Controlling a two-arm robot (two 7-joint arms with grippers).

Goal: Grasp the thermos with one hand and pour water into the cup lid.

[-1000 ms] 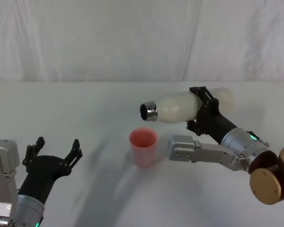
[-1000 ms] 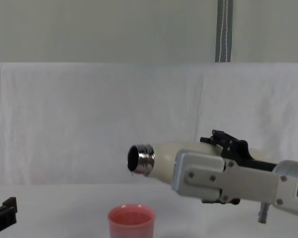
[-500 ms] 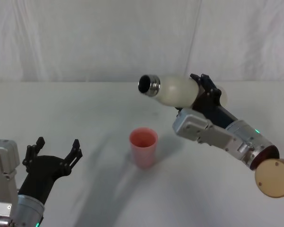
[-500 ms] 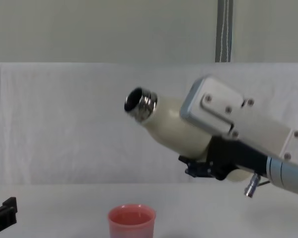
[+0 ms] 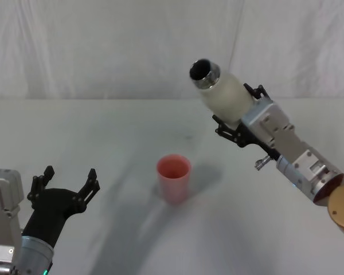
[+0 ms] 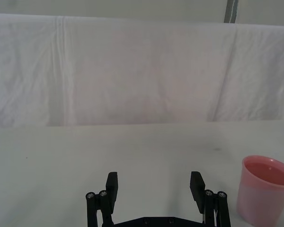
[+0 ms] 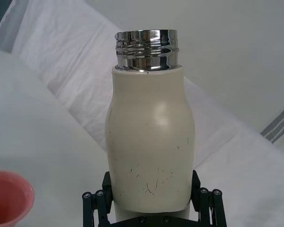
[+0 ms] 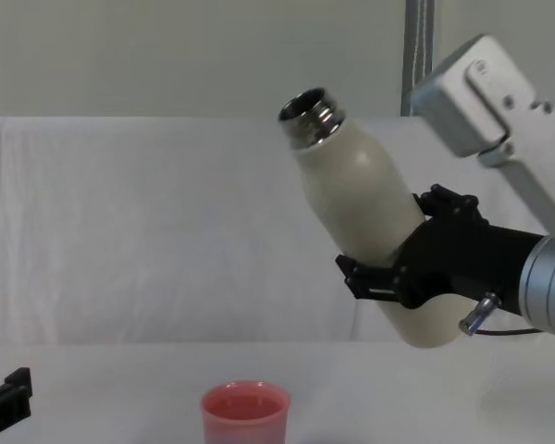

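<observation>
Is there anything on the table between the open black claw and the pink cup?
No. In the head view, only bare white table lies between the open left gripper and the cup. The left wrist view shows the same bare stretch.

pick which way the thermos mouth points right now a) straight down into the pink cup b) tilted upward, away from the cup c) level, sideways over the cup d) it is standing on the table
b: the right gripper holds the thermos in the air with its steel neck angled upward, well above and to the right of the pink cup lid on the table.
</observation>
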